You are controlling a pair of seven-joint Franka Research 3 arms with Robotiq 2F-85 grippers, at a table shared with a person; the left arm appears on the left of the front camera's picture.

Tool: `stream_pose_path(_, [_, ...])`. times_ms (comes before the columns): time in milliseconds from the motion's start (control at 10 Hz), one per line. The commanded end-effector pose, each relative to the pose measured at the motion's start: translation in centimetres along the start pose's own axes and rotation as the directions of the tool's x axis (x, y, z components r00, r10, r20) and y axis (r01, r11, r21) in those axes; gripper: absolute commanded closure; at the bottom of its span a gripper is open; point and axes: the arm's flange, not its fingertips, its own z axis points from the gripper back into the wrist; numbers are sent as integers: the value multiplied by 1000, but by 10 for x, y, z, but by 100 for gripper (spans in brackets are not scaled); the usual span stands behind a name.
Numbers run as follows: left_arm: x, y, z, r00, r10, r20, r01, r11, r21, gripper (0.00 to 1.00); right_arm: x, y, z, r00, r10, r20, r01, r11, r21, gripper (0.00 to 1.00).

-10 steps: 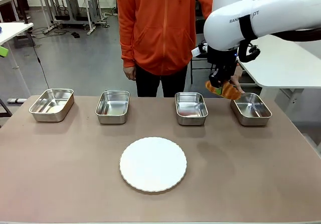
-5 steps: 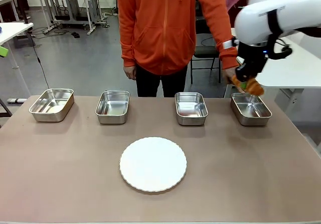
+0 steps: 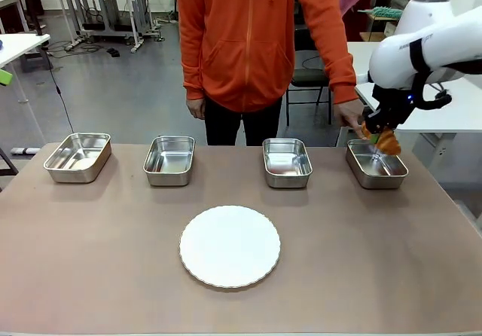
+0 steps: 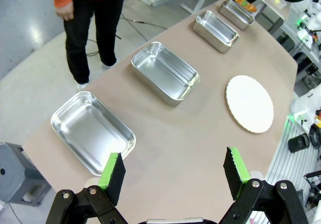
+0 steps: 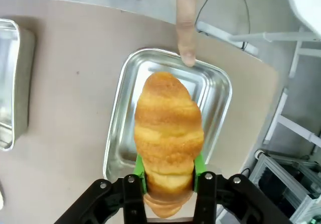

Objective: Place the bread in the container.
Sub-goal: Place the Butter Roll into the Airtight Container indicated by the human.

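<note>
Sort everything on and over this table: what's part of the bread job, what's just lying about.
In the job:
golden-brown ridged croissant
right tool, shut on it
rightmost shiny steel tray
person's pointing finger

Lying about:
three other steel trays
round white plate
left tool, open

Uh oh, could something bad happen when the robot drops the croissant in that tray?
Maybe. The person's finger touches the container rim right beneath the bread, so the right gripper could bump it coming down. The bread hangs above the tray's middle, so it should drop cleanly in.
</note>
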Motion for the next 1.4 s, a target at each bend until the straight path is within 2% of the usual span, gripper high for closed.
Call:
stream_pose_path(0, [1, -2, 1, 1000, -1, 14, 1, 1000, -1, 0, 3, 1, -15, 999, -42, 13, 42, 999, 24, 59])
stream_pose_path(400, [1, -2, 1, 1000, -1, 14, 1, 1000, -1, 0, -8, -3, -9, 997, -74, 0, 74, 997, 17, 59])
stream_pose_path(500, [1, -2, 1, 1000, -1, 14, 1, 1000, -1, 0, -10, -2, -11, 999, -51, -11, 51, 998, -32, 1])
stream_pose_path(900, [1, -2, 1, 1000, -1, 14, 1, 1000, -1, 0, -8, -2, -9, 999, -48, -9, 47, 998, -37, 0])
stream_pose_path(1100, [1, -2, 1, 1000, -1, 14, 1, 1000, -1, 0, -5, 0, -6, 998, -51, -35, 50, 999, -22, 0])
stream_pose_path(1200, [1, -2, 1, 1000, -1, 14, 1, 1000, -1, 0, -3, 2, -4, 998, -43, -48, 40, 997, -73, 0])
stream_pose_path(1300, [1, -2, 1, 1000, -1, 14, 1, 1000, -1, 0, -4, -4, -11, 1000, -22, -15, 22, 1000, -2, 0])
